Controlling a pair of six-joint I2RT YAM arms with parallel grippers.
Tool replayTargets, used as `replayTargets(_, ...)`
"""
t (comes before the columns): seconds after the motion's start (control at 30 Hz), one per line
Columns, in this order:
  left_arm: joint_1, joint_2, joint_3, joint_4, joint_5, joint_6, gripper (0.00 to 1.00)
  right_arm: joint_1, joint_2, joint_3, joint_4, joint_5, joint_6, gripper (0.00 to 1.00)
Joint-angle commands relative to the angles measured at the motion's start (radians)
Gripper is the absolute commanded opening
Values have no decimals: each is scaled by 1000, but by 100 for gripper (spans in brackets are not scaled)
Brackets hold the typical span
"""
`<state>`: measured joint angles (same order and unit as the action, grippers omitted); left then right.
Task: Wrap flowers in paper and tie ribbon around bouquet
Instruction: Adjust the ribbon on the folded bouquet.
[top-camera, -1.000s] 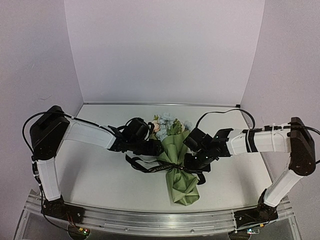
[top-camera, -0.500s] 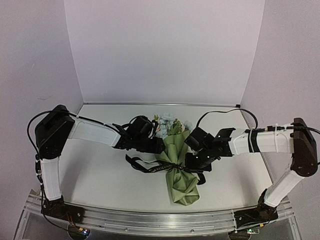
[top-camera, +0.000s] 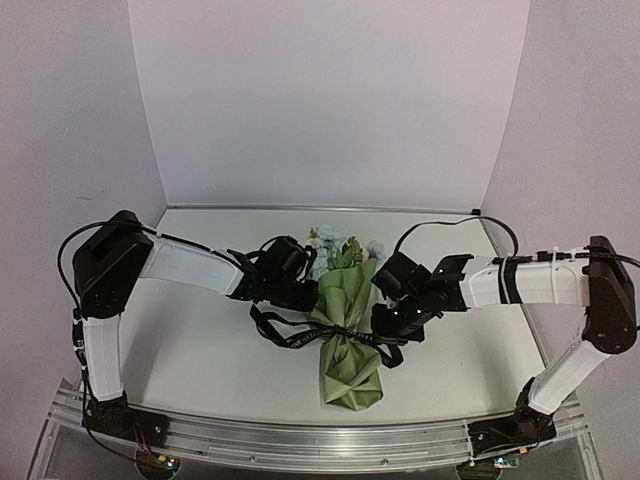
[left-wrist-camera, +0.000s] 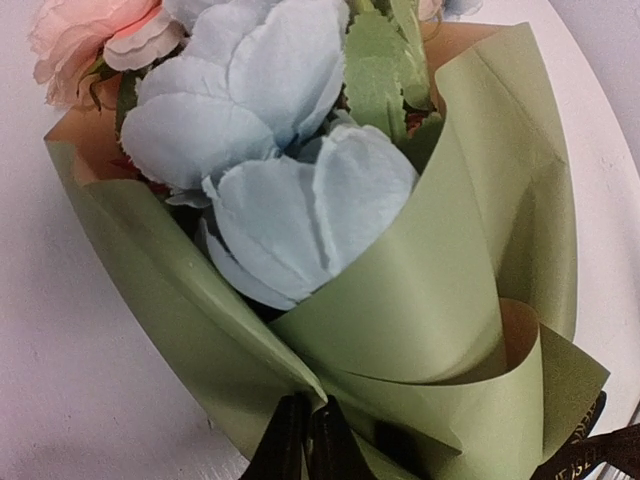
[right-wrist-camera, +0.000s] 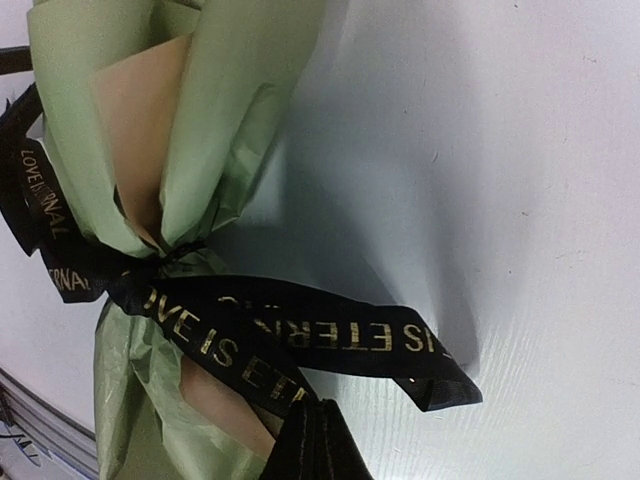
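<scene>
- The left gripper (top-camera: 306, 294) has just clenched: its jaws stood apart a second ago, and now the fingers (left-wrist-camera: 305, 440) meet at the left flank of the paper (left-wrist-camera: 450, 270), just under the flowers (left-wrist-camera: 290, 190)
- Whether it nips paper or nothing, I cannot tell from the wrist view
- The right gripper (top-camera: 396, 320) stays clamped, and a strand of the ribbon (right-wrist-camera: 300, 335) runs down into its fingertips (right-wrist-camera: 315, 440), so it appears to hold that tail
- The bouquet (top-camera: 345, 335) lies mid-tabletop (top-camera: 190, 350), blooms toward the far edge and foot toward the near edge
- Against the earlier frame, its foot has swung leftward and the cone lies straighter
- The ribbon already circles the waist of the cone, with a slack loop trailing on the left side
- Judged from this, the wrapping is done and the tie is under way: with only one end pinched, the next pull should cinch the knot, though a hard tug could drag the cone further
</scene>
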<state>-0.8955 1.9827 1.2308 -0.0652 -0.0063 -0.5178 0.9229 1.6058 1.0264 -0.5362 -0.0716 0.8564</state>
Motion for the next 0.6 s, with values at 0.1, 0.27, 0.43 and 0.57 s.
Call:
replayTargets(0.1,10,-58,25,-41,-21,102,0,-66,-39,-6,-11,-51,-12,0)
replayTargets(0.27,12,-70,9,-47,-16,133,0,-110,-58,-28,-12,-66,-28,0)
replayTargets(0.43,13,-82,-2,-54,-11,163,0,-165,-83,-65,-13,-84,-59,0)
replayTargets(0.57,13,-88,-8,-60,-7,185,0,-211,-97,-92,-14,-93,-80,0)
